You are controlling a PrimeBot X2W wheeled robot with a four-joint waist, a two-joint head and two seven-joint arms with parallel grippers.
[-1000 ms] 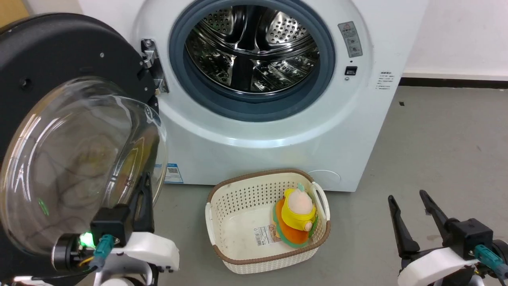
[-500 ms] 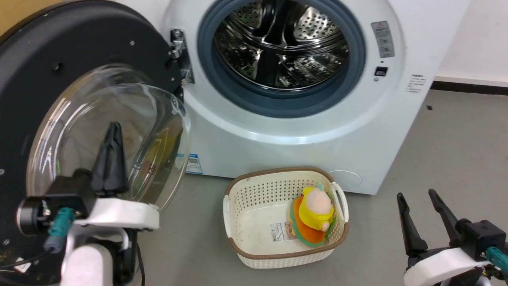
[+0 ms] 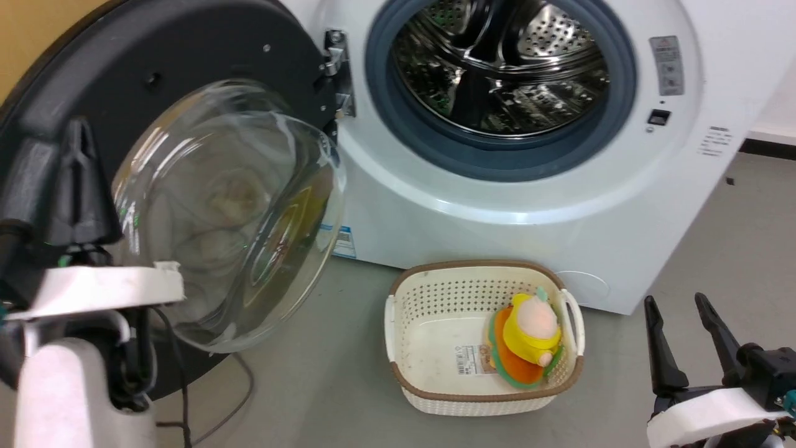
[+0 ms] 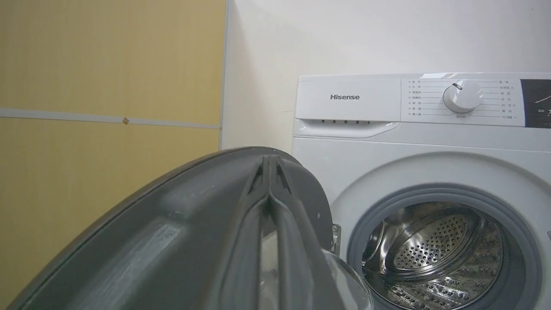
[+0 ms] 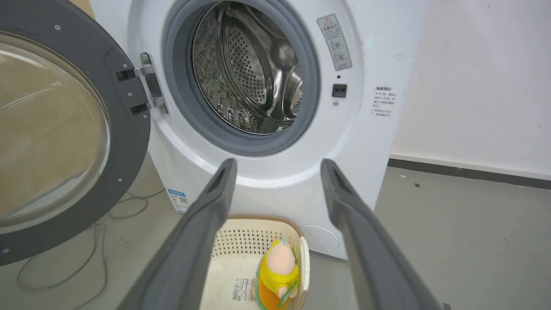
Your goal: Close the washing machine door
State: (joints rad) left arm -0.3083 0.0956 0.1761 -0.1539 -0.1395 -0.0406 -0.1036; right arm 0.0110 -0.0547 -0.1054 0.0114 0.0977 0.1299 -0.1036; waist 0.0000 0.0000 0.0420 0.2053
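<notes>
The white washing machine (image 3: 497, 205) stands with its steel drum (image 3: 504, 68) exposed. The washing machine door (image 3: 230, 211) hangs wide open on its left hinge, its black rim (image 3: 186, 56) and clear glass bowl facing me. My left gripper (image 3: 76, 127) is shut with nothing in it, raised in front of the rim's left part. In the left wrist view the left gripper's (image 4: 269, 160) closed tips line up with the door's (image 4: 172, 224) upper edge; whether they touch it I cannot tell. My right gripper (image 3: 676, 302) is open, low at the right, far from the door (image 5: 125, 129).
A cream perforated basket (image 3: 410, 311) holding a yellow and orange toy (image 3: 528, 336) stands on the grey floor in front of the machine. A thin cable (image 3: 236, 392) lies on the floor under the door. A yellow wall (image 4: 107, 86) rises left of the machine.
The head camera has turned, so the whole picture slid right. My left gripper rose from the bowl's lower edge and crossed left to the rim's left part. The door stays open; the right gripper stays put.
</notes>
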